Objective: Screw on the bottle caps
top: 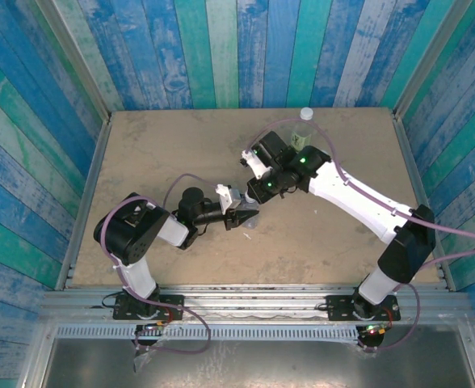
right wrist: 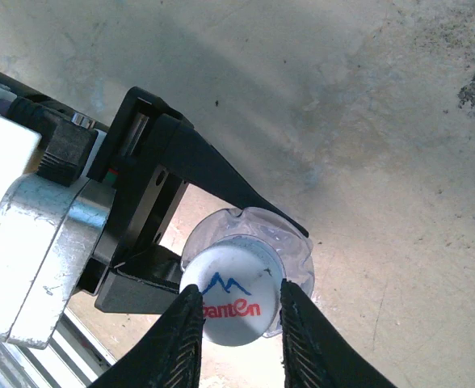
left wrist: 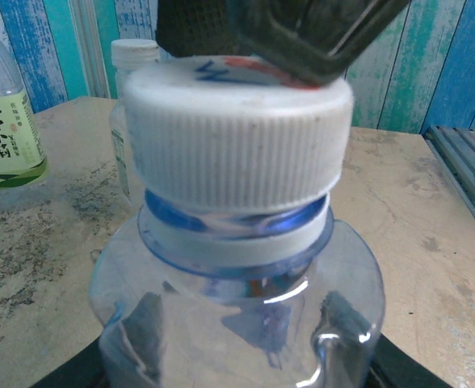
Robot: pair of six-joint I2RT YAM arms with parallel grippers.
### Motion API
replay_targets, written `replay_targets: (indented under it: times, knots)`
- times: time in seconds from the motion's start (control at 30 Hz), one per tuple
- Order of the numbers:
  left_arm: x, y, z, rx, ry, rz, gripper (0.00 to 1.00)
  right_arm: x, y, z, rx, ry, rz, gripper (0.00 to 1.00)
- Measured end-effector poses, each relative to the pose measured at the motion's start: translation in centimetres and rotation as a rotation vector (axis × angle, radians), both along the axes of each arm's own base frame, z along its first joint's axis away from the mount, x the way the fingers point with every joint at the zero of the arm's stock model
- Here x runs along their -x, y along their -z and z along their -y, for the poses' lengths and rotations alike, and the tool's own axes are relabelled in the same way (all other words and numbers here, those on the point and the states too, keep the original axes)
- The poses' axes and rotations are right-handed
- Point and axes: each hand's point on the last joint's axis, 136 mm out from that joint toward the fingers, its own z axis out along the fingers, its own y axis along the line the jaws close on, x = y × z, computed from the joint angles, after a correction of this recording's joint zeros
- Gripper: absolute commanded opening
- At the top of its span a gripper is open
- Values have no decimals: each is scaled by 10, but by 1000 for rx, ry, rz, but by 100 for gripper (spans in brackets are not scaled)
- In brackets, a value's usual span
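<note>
A bottle in the middle of the worktop, cap on its neck.
The left pincer grips the bottle, the right pincer is just above the cap; second bottle at the far edge.

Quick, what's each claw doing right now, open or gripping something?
Left gripper: closed on the blue-tinted bottle.
Right gripper: part open, holding nothing, just above the white cap with the red-blue mark, atop that bottle.

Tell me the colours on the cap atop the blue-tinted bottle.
White cap with a blue peak mark over red lettering, clearest in the right wrist view.
</note>
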Motion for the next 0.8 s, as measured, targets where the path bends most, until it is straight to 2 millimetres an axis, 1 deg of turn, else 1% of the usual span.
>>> replay_targets:
  times: [0.1,0.17,0.27,0.4,0.5,0.6,0.8]
  knots:
    - [0,0,0,-1,0,-3,48,1,-1,1,-1,-3,3,43]
    - [0,-1,0,-4,0,-8,48,1,-6,3,-10,-11,15,48]
    - [2,-1,0,-9,4,-20,48,2,-20,7,-49,-22,52,54]
    - [5,-1,-1,-15,15,-37,47,4,-45,15,-108,-65,129,63]
    - [7,-2,-1,-19,22,-52,46,7,-57,18,-118,-125,190,66]
    - [9,-2,-1,-27,27,-67,47,13,-63,17,-122,-211,238,68]
    - [16,-16,-3,-30,50,-57,47,28,-71,11,-151,-413,306,69]
